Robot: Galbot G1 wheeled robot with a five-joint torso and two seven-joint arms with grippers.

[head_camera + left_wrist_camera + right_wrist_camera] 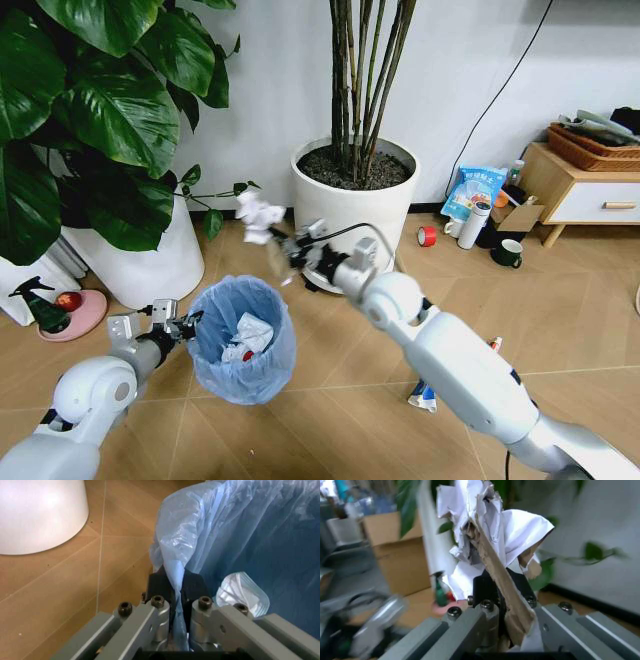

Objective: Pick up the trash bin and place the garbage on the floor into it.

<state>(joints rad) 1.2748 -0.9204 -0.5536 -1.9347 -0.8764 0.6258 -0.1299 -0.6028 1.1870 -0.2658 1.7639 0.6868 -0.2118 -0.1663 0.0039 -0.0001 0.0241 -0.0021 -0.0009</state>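
White plant pot [352, 200] by wall; red tape roll [427, 236], dark mug [508, 254] near wooden cabinet [580, 195].

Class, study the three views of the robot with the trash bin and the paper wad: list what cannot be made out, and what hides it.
- Head view: the bottom of the trash bin, hidden by its blue bag and the litter inside.
- Left wrist view: the bin's rim under the left gripper, covered by bag plastic.
- Right wrist view: the room behind the crumpled paper wad held by the right gripper, blurred.
- Head view: the tube on the floor, partly behind the right arm.
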